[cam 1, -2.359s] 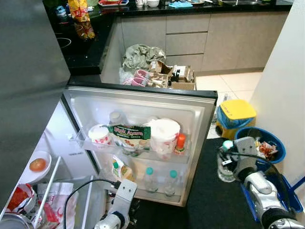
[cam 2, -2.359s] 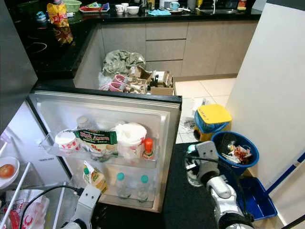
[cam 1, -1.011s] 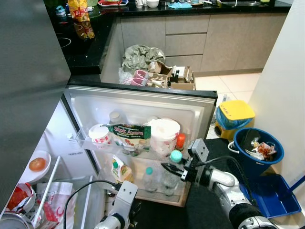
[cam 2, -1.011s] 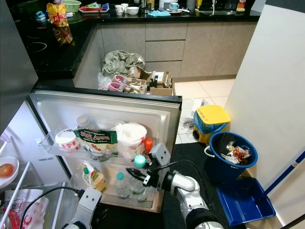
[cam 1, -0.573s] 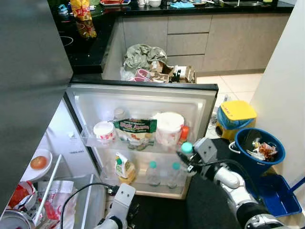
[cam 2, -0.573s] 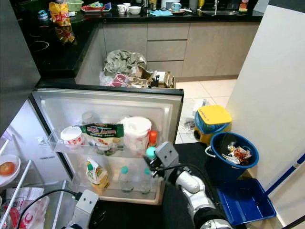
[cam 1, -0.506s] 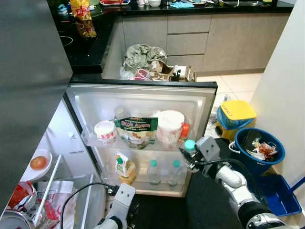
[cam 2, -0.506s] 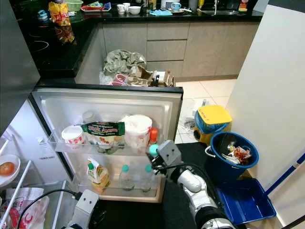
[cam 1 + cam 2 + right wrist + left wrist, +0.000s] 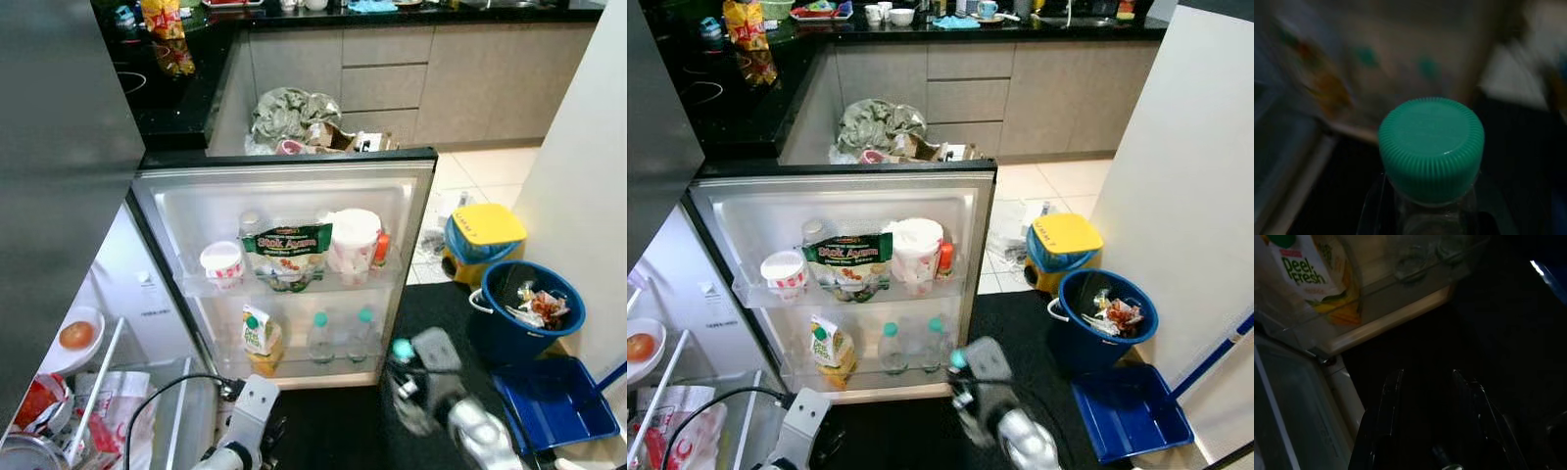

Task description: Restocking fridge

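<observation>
The fridge door (image 9: 284, 201) stands open in front of me. Its lower shelf (image 9: 294, 370) holds a juice carton (image 9: 258, 334) and two clear bottles with teal caps (image 9: 320, 339). The upper shelf carries a cup, a green packet (image 9: 287, 254), a white tub and a small red bottle. My right gripper (image 9: 419, 384), blurred, hangs low to the right of the door and is shut on a clear water bottle. That bottle's teal cap (image 9: 1431, 147) shows close up in the right wrist view. My left gripper (image 9: 1425, 396) hangs open near the floor, below the door's lower shelf.
A blue bin (image 9: 525, 309) of rubbish, a yellow-lidded tub (image 9: 484, 229) and a blue dustpan (image 9: 556, 401) sit to the right, by a white wall (image 9: 588, 147). A black mat (image 9: 436, 313) covers the floor. A tomato on a plate (image 9: 76, 336) sits inside the fridge at left.
The right gripper has carried the bottle down and back from beside the door shelves, and is now blurred. The view has shifted a little. The left arm stays put.
</observation>
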`<state>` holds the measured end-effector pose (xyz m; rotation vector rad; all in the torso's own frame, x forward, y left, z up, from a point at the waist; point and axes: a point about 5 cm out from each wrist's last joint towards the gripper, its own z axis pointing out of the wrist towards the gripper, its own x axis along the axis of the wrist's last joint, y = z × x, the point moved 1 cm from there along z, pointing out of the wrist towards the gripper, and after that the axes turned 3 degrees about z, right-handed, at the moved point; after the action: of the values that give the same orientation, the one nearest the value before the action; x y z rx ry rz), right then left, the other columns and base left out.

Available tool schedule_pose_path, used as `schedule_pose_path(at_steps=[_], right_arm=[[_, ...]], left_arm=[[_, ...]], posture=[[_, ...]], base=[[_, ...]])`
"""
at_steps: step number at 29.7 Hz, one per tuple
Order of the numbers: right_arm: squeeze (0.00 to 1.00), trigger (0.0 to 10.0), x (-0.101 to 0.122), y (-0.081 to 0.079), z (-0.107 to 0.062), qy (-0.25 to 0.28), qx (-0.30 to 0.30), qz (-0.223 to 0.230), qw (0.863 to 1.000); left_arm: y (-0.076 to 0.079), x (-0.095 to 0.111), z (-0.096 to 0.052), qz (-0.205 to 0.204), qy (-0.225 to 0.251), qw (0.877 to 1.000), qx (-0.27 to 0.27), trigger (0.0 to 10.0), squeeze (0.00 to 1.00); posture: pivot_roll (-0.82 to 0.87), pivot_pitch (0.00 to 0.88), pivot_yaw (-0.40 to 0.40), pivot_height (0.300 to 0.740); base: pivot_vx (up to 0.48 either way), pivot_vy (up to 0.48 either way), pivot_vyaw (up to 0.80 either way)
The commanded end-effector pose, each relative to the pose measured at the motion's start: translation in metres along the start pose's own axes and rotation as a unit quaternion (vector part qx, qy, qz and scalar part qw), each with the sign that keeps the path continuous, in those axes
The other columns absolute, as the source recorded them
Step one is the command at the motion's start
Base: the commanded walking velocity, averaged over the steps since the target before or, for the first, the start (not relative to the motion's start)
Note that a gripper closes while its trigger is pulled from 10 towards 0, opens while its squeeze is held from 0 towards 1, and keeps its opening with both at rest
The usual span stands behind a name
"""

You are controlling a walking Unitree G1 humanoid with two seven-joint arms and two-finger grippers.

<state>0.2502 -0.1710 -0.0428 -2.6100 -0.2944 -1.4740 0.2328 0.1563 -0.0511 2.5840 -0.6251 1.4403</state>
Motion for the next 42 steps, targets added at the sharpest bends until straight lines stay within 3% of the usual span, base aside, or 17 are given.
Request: schedule_pose_path(at_steps=[1,4,6,10,16,21,27,34,42], right_arm=[[0.0,10.0,-0.008,0.006,-0.004,-0.01,-0.034,0.028,0.999],[0.0,10.0,-0.027,0.012,-0.015,-0.033,-0.056,0.048,0.997],[0.0,10.0,-0.057,0.022,-0.036,-0.066,-0.096,0.073,0.991],[0.0,10.0,-0.073,0.032,-0.05,-0.088,-0.129,0.09,0.984],[0.0,10.0,-0.076,0.033,-0.053,-0.09,-0.146,0.103,0.98],[0.0,10.0,-0.079,0.026,-0.054,-0.089,-0.117,0.101,0.984],[0.0,10.0,-0.079,0.024,-0.054,-0.095,-0.099,0.076,0.988],[0.0,10.0,-0.082,0.017,-0.054,-0.094,-0.108,0.085,0.986],[0.0,10.0,-0.088,0.009,-0.056,-0.109,-0.084,0.065,0.988]], left_arm=[[0.005,-0.004,0.0,-0.006,-0.01,1.0,-0.006,10.0,0.0],[0.005,-0.002,0.002,-0.014,-0.013,1.0,-0.004,10.0,0.0],[0.003,-0.001,0.005,-0.022,-0.027,0.999,0.004,10.0,0.0],[0.003,0.003,0.01,-0.021,-0.037,0.999,0.004,10.0,0.0],[0.006,0.005,0.011,-0.015,-0.036,0.999,0.002,10.0,0.0],[0.015,-0.003,0.009,0.007,-0.049,0.998,-0.025,10.0,0.0],[0.011,-0.007,0.005,0.011,-0.049,0.999,-0.012,10.0,0.0],[0.001,-0.009,0.004,-0.023,-0.058,0.998,0.015,10.0,0.0],[0.007,-0.011,0.003,-0.008,-0.056,0.998,0.004,10.0,0.0]], posture=[[-0.06,0.045,0.012,0.734],[-0.08,0.04,0.026,0.734],[-0.09,0.037,0.04,0.734],[-0.1,0.041,0.049,0.734],[-0.13,0.03,0.04,0.734],[-0.14,0.028,0.031,0.734],[-0.15,0.014,0.03,0.734],[-0.13,0.009,0.042,0.734],[-0.12,0.009,0.043,0.734]], base=[[0.0,0.0,0.0],[0.0,0.0,0.0],[0.0,0.0,0.0],[0.0,0.0,0.0],[0.0,0.0,0.0],[0.0,0.0,0.0],[0.0,0.0,0.0],[0.0,0.0,0.0],[0.0,0.0,0.06]])
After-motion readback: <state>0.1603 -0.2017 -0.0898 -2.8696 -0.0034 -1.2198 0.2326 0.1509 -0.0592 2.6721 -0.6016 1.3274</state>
